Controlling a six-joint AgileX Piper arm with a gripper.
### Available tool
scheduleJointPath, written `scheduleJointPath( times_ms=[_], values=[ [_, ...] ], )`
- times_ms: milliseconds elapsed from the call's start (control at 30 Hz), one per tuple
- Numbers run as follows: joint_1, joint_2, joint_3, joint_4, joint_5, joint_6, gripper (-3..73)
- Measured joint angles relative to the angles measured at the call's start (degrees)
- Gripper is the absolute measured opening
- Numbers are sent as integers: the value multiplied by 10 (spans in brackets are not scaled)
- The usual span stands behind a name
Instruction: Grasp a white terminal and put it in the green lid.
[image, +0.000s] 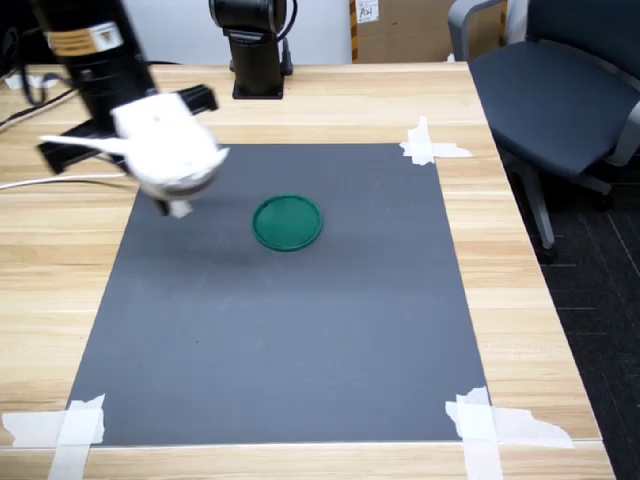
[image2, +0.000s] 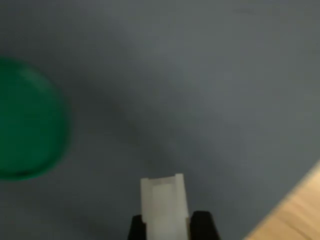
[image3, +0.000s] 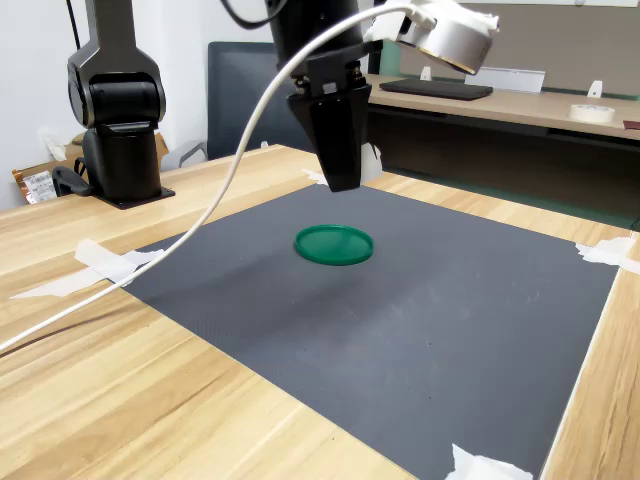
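In the wrist view the white terminal (image2: 164, 202) stands between two black fingertips (image2: 204, 226), so my gripper (image2: 167, 227) is shut on it. The green lid (image: 287, 222) lies flat on the dark mat (image: 300, 330); nothing is in it. In the first exterior view my gripper (image: 172, 205) hovers above the mat to the first exterior view's left of the lid, a small white piece showing at its tip. In the second exterior view my gripper (image3: 342, 172) hangs above and in front of the lid (image3: 334, 244). The wrist view has the lid (image2: 27, 120) off to one side.
White tape strips (image: 430, 148) hold the mat's corners to the wooden table (image: 520, 300). My own arm's black base (image: 256, 55) stands at the table's far edge. An office chair (image: 555, 95) is beyond the table's right side in the first exterior view. A white cable (image3: 150, 270) trails across the table.
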Motion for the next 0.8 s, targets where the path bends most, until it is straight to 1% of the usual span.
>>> scheduleJointPath(
  times_ms=[67, 200, 267, 467, 533, 667, 800],
  values=[
    [29, -9, 12, -16, 5, 17, 80],
    [77, -22, 38, -62, 11, 56, 80],
    [97, -29, 55, -73, 8, 59, 80],
    [142, -49, 107, -73, -9, 59, 80],
    [152, -53, 123, -78, -14, 59, 80],
    [163, -53, 149, -84, -23, 60, 80],
    [164, -53, 174, -86, -57, 61, 80]
  ],
)
